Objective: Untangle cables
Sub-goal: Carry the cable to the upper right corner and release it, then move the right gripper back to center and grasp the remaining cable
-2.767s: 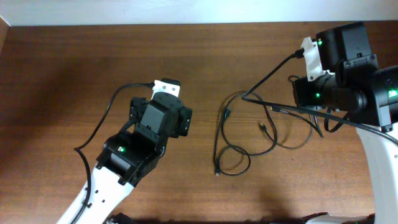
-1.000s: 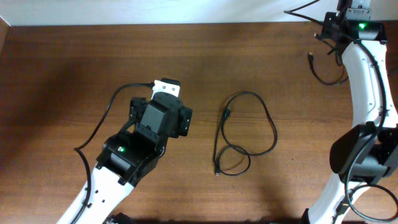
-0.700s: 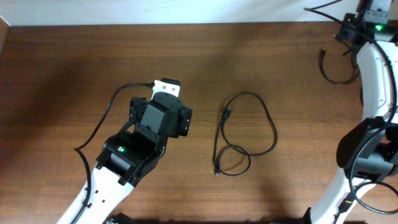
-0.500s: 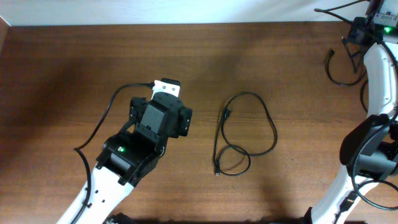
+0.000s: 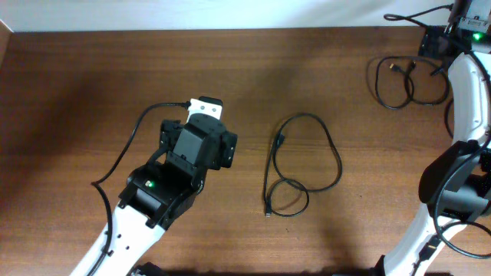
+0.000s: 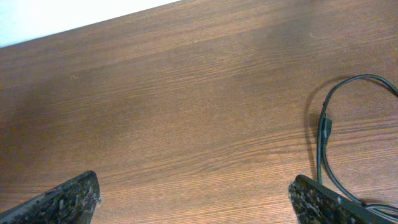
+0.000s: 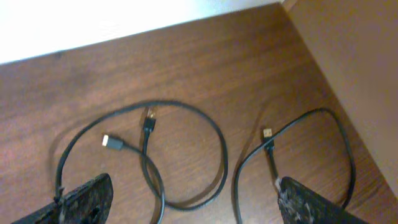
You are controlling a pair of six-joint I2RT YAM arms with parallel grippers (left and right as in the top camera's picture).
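Observation:
One thin black cable (image 5: 307, 165) lies in loops at the table's middle, its plug (image 6: 324, 126) at the right of the left wrist view. Two more cables (image 5: 403, 80) lie coiled at the far right corner. In the right wrist view, one (image 7: 186, 158) forms a ring with a silver plug (image 7: 111, 142). The other (image 7: 311, 134) curves beside it. My right gripper (image 7: 194, 188) hangs open above them, holding nothing. My left gripper (image 6: 193, 188) is open over bare wood, left of the middle cable.
The table's right edge (image 7: 323, 68) and far edge by the white wall (image 7: 124, 25) run close to the two corner cables. The left arm's own thicker black cord (image 5: 130, 146) loops over the table at the left.
My right gripper has opened and let go of the cable it carried. It has dropped and spread out on the table at the far right corner. The left arm has not moved.

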